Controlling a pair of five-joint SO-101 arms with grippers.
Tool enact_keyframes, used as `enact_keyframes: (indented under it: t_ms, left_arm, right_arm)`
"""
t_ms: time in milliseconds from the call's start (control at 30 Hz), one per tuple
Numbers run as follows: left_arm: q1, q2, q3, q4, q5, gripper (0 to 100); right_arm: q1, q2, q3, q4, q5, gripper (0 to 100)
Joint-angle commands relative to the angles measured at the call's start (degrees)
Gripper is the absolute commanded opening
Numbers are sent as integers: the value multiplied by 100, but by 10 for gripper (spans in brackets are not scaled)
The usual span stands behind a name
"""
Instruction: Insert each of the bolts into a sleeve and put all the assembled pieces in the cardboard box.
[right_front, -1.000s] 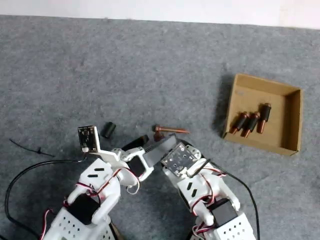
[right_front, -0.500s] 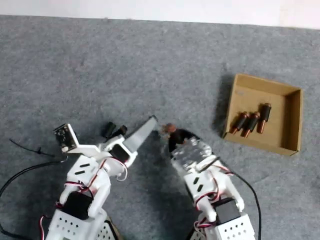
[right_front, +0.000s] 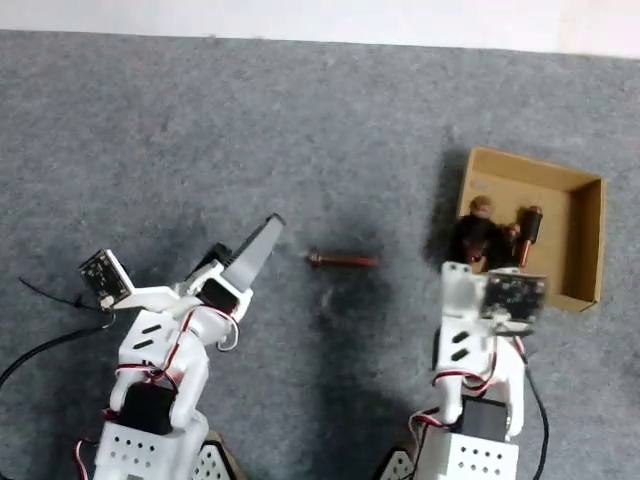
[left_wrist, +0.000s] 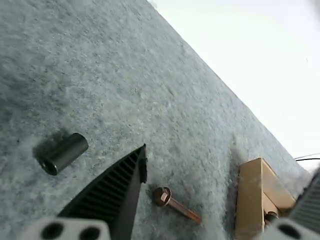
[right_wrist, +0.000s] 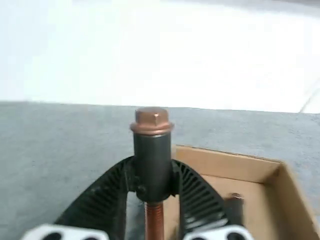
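Note:
My right gripper (right_front: 478, 235) hangs over the near-left rim of the cardboard box (right_front: 585, 240). It is shut on an assembled piece (right_wrist: 152, 150), a copper bolt standing upright in a black sleeve. More assembled pieces (right_front: 527, 225) lie in the box, partly hidden behind the gripper. A loose copper bolt (right_front: 343, 260) lies on the grey carpet between the arms and appears as the bolt (left_wrist: 175, 202) in the left wrist view. A loose black sleeve (left_wrist: 62, 152) lies beside my left gripper (right_front: 245, 245), which is open and holds nothing.
A black cable tie (right_front: 50, 296) lies at the left edge near the left arm. The box's wall (left_wrist: 252, 200) rises beyond the loose bolt. Grey carpet covers the table as far as the white strip along its far edge.
My right gripper has swung from the table's middle to the box, carrying the assembled piece. My left gripper has drawn back to the left, away from it.

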Motion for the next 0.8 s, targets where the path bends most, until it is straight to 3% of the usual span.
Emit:
enact_keyframes:
  t_ms: [0, 167, 533, 767]
  left_arm:
    - [-66, -66, -101, -26, 26, 453]
    - [-66, -57, -57, -26, -18, 453]
    - [-66, -57, 154, -299, -202, 453]
    - [-57, -57, 171, -290, -202, 453]
  right_arm:
    - [163, -40, 347, -251, -53, 5]
    - [435, 1095, -558, -259, -44, 5]
    - [1789, 6642, -4435, -233, -53, 5]
    - [2466, 8822, -6264, 1077, -79, 9]
